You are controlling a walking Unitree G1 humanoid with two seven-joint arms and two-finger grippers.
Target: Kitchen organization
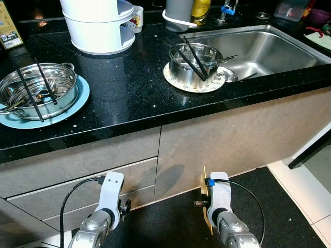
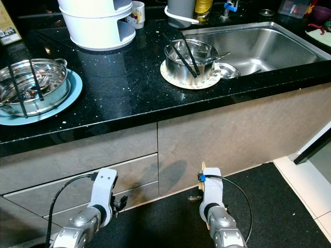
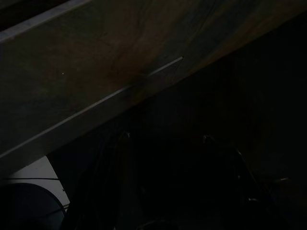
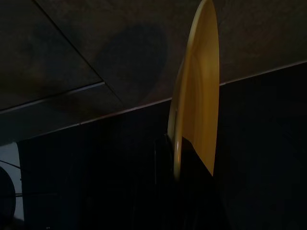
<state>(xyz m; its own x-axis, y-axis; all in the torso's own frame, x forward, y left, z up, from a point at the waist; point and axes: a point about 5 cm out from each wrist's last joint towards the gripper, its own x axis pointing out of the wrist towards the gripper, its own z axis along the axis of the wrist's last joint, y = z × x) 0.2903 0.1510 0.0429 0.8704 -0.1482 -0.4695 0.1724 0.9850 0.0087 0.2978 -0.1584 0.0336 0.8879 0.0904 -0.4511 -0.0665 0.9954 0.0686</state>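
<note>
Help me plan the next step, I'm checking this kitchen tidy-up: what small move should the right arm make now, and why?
Probably lift the right tool toward the black countertop. It hangs low before the cabinet front, clamped on the edge of a yellow plate, while the pots and plates sit up on the counter. The left tool hangs idle.

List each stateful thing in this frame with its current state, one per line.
Right gripper: hanging low, shut on the yellow plate, held edge-on.
Left gripper: hanging idle.
Pot on white plate: upright, chopsticks lying across the top.
Pot on blue plate: upright, chopsticks lying across the top.
Drawers: closed.
Sink: no water running.
</note>
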